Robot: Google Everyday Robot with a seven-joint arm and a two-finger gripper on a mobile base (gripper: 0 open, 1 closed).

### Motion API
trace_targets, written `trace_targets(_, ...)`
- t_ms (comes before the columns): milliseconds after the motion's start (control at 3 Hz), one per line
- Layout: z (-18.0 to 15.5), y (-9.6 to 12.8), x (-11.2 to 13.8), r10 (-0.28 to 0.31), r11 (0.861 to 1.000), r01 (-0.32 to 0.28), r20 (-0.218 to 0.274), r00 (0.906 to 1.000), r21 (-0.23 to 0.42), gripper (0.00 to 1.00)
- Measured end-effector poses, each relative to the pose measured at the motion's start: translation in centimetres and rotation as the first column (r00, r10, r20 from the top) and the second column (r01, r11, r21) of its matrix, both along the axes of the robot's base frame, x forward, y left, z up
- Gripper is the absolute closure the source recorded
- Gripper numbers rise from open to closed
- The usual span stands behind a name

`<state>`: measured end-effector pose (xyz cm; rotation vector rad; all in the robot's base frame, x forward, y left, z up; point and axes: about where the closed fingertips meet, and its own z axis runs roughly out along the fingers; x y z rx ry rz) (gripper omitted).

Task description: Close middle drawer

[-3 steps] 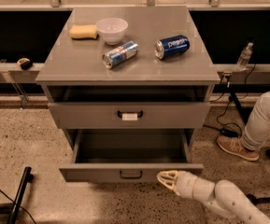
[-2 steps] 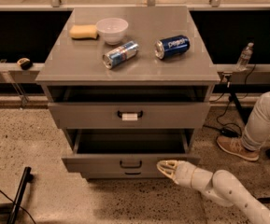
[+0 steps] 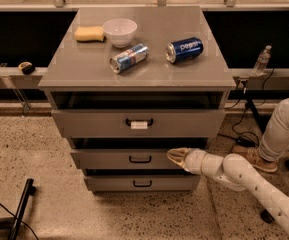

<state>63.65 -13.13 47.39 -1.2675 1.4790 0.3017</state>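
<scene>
Middle drawer [image 3: 109, 159] is sitting just to the left of the jaws, between the labelled drawer [image 3: 94, 123] above them and the lowest drawer [image 3: 109, 183] below them. Its flat grey front is lying almost in the cabinet, and a dark gap is showing over its top edge, so I am judging it as not fully shut.

The gripper [image 3: 174, 155] is leaning against the right part of this front. The jaws are looking pressed together and are holding nothing.

I am expecting the drawer to behave as a stiff metal box on slides. It is not fragile, and its weight is depending on the contents, which are hidden. No real hold is needed: a flat push on the front is enough. The small black handle [image 3: 140, 159], left of the jaws, is marking the middle. Pushing nearer to it is probably keeping the wide front from going in crooked. The smooth front may be letting the tip slip sideways.

Far above the jaws, two cans [image 3: 129, 57] are lying on their sides on the surface [image 3: 84, 71], so a gentle push is seeming wiser than a slam.
</scene>
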Motion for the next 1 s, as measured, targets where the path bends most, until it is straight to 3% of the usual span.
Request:
trace_targets(333, 0.2, 0.0, -0.3, 0.012, 1.0, -0.012, 0.0, 0.9999, -0.005, 1.0)
trace_targets(667, 1.0, 0.1, -1.8, 0.066, 0.997, -0.066, 0.0, 0.9978, -0.028, 1.0)
trace_targets(1000, 4.8, -1.1, -5.6, 0.126, 0.992, -0.126, -0.003, 0.992, 0.007, 0.81)
